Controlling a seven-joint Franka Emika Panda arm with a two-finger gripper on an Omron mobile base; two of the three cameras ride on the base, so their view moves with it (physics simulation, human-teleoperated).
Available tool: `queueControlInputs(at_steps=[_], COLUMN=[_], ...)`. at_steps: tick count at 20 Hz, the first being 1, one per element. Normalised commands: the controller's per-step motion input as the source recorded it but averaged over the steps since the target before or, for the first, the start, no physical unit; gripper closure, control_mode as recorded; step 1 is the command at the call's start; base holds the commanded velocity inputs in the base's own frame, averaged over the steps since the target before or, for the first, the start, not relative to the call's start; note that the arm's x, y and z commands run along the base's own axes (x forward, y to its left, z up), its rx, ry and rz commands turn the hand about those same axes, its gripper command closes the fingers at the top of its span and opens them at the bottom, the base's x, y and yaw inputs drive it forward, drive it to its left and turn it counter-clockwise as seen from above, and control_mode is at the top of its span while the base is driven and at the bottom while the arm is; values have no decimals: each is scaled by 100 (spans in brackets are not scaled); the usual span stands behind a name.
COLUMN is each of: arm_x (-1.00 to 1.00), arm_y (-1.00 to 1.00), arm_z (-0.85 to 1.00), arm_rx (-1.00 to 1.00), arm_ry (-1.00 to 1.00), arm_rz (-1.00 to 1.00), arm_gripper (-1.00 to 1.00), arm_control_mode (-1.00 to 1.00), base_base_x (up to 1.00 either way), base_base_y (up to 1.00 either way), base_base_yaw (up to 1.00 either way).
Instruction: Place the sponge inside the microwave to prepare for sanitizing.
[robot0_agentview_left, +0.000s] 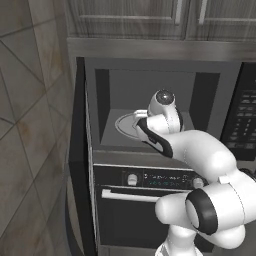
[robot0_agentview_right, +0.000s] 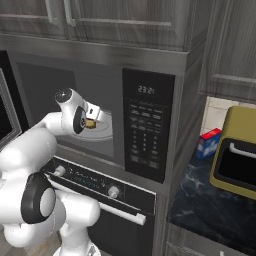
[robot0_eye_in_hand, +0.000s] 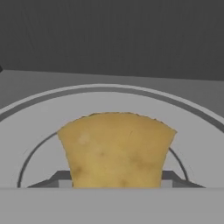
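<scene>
The sponge (robot0_eye_in_hand: 116, 148), a small yellow block, sits between my two dark fingertips, and my gripper (robot0_eye_in_hand: 116, 181) is shut on it. It hangs just over the round turntable (robot0_eye_in_hand: 109, 98) inside the microwave (robot0_agentview_right: 145, 135). In the right base view the sponge (robot0_agentview_right: 90, 122) shows as a yellow patch at the end of my hand, within the grey cavity. The microwave (robot0_agentview_left: 150, 85) stands with its door (robot0_agentview_left: 80, 125) swung open to the left, and my wrist reaches in over the turntable (robot0_agentview_left: 125, 125).
A black oven (robot0_agentview_left: 145, 200) with knobs and a bar handle sits directly under the microwave. To the right, an olive-yellow toaster oven (robot0_agentview_right: 235, 155) and a blue-and-red box (robot0_agentview_right: 207, 142) stand on the dark marble counter (robot0_agentview_right: 200, 205). Wood cabinets hang above.
</scene>
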Motion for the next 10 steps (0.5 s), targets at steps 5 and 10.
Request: queueControlInputs(at_steps=[5, 10], arm_x=[0, 0], arm_y=[0, 0], arm_z=[0, 0], arm_rx=[0, 0], arm_ry=[0, 0], arm_rz=[0, 0], arm_gripper=[-100, -100], arm_control_mode=[-100, -100], base_base_x=[0, 0], base_base_y=[0, 0], base_base_yaw=[0, 0])
